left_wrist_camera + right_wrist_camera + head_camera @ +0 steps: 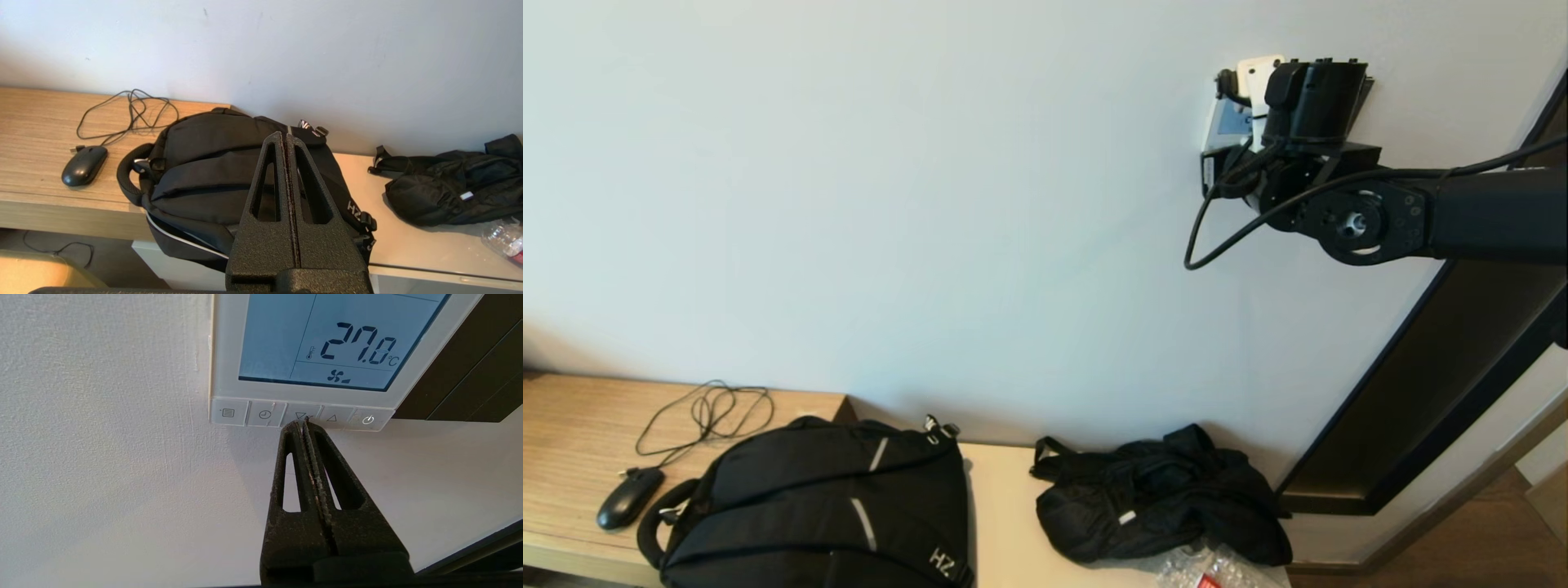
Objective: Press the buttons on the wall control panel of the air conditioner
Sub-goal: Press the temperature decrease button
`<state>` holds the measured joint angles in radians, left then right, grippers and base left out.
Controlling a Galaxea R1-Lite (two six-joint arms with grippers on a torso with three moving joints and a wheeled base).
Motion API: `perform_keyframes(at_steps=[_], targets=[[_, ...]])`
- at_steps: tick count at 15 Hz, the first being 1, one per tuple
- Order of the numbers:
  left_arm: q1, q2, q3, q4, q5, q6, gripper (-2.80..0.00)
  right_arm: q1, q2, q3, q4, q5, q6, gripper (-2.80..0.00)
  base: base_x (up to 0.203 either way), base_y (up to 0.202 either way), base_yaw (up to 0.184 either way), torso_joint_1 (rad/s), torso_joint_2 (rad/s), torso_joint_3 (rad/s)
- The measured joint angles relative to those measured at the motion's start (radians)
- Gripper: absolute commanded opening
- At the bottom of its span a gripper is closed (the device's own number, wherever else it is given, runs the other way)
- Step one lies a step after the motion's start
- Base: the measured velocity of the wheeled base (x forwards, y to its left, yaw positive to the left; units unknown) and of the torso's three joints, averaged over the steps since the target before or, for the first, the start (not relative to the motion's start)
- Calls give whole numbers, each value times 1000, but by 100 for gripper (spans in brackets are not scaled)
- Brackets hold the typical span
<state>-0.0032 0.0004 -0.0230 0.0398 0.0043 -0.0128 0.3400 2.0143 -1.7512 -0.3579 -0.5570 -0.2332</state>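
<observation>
The white wall control panel (pixel 229 351) has a blue screen reading 27.0 °C and a row of buttons along its lower edge. My right gripper (pixel 301 424) is shut and empty, its tips at the down-arrow button (pixel 297 415), between the clock button (pixel 264 414) and the up-arrow button (pixel 331 417). The power button (pixel 368 420) is lit. In the head view the right wrist (pixel 1311 98) covers most of the panel (pixel 1258 72), high on the wall. My left gripper (pixel 285 136) is shut and empty, held level in front of the black backpack (pixel 212 163).
A dark door frame (pixel 1437 376) runs just right of the panel. Below, a wooden desk (pixel 572 441) holds a black mouse (pixel 629 498) with its cable, and a white cabinet beside it holds most of the backpack (pixel 825 506), a black crumpled bag (pixel 1160 498) and a plastic wrapper (pixel 1209 567).
</observation>
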Motion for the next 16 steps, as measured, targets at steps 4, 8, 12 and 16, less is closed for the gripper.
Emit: perform_keyframes(at_steps=[4,8,12,16], targets=[[0,0,0,0,0,0,-280,-2,13,-20,4,0,-3,-280,0,0,0,0,0,0],[0,0,0,0,0,0,-280,8,7,-23,1,-1,-12,-280,0,0,0,0,0,0],[0,0,0,0,0,0,-280,12,-6,-13,-1,-1,-17,-280,0,0,0,0,0,0],[0,0,0,0,0,0,-280,12,-7,-7,-2,-1,-16,-280,0,0,0,0,0,0]])
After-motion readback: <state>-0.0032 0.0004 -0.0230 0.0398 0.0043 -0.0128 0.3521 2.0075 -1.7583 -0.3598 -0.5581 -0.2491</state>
